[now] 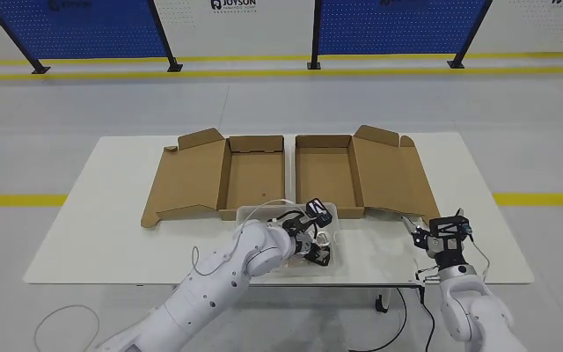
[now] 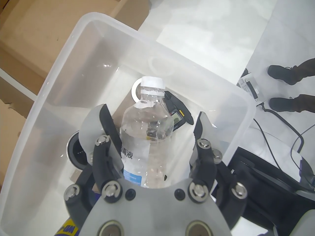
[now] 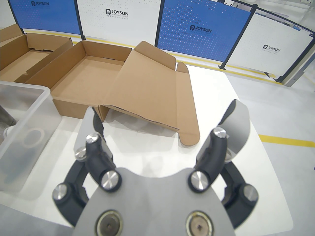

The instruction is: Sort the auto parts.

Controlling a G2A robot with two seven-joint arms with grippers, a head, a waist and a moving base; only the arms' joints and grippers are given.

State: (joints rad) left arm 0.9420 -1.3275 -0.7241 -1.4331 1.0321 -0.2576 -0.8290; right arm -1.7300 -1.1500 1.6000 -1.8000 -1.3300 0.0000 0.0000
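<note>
Cardboard makes up the two open boxes set side by side at the middle of the white desk [image 1: 106,220]: a left box [image 1: 255,176] and a right box [image 1: 324,176], each with its lid flap laid outward. Just in front of them, at the desk's near edge, stands a clear plastic bin [image 2: 172,52]. The left arm [image 1: 229,273] leans over it. Its jaws are spread inside the bin around a clear bottle [image 2: 145,124] with a white cap; one jaw stands right against the bottle's side and the other is apart from it. Beside the bottle in the bin lie a black tool with a small screen [image 2: 178,117], a metal ring [image 2: 134,92] and a round dark part [image 2: 73,152]. The right arm [image 1: 466,308] holds its jaws spread over the desk's near right corner, just in front of the near end of the right box's flap.
</note>
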